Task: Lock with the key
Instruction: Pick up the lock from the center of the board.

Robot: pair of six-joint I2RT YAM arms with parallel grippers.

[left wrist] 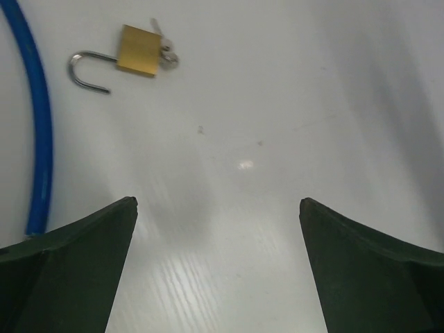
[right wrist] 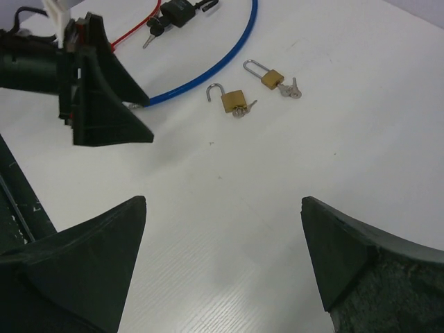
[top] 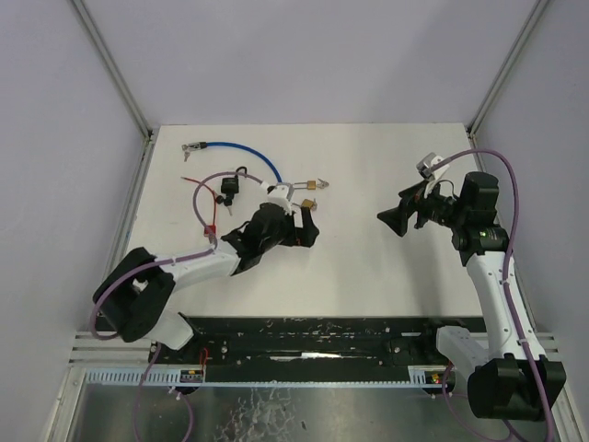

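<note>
Two small brass padlocks lie on the white table, each with a silver key in its keyhole. The nearer padlock has its shackle swung open and its key sticking out. The second padlock lies just beyond it. My left gripper hovers open a short way from the nearer padlock, nothing between its fingers. My right gripper is open too, over bare table to the right of both padlocks.
A blue cable curves from the back left toward the padlocks. A black lock beside a red cable lies left of the left gripper. White walls close off the table's far and side edges.
</note>
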